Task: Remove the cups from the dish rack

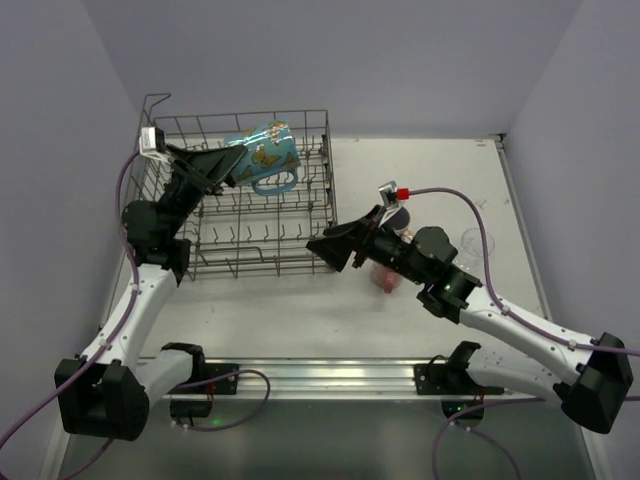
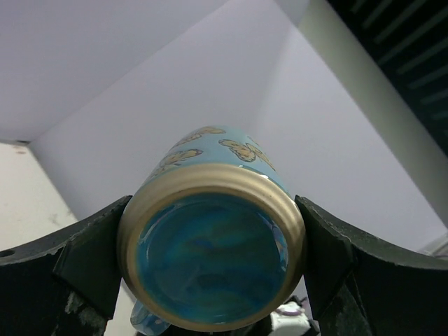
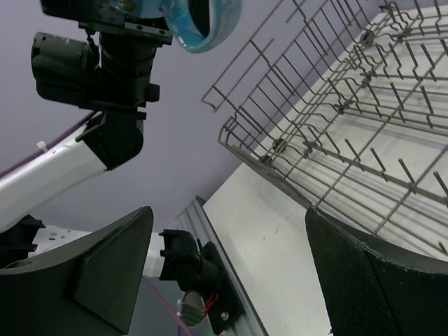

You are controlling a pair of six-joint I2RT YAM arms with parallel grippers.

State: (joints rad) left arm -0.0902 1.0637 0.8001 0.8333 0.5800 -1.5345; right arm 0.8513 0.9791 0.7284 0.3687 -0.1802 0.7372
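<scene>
Clamped by its sides in the left end effector (image 2: pixel 212 276), a blue butterfly mug (image 1: pixel 265 148) is held above the dish rack (image 1: pixel 329 180). Its hanging handle may be caught on the rack's wires, and the glazed sides may slip. The right end effector (image 3: pixel 227 266), spread and empty, is placed beside the rack's corner, narrowing the exit. Open room is offered by the desk (image 1: pixel 430 180) beyond the red mug (image 1: pixel 384 280).
</scene>
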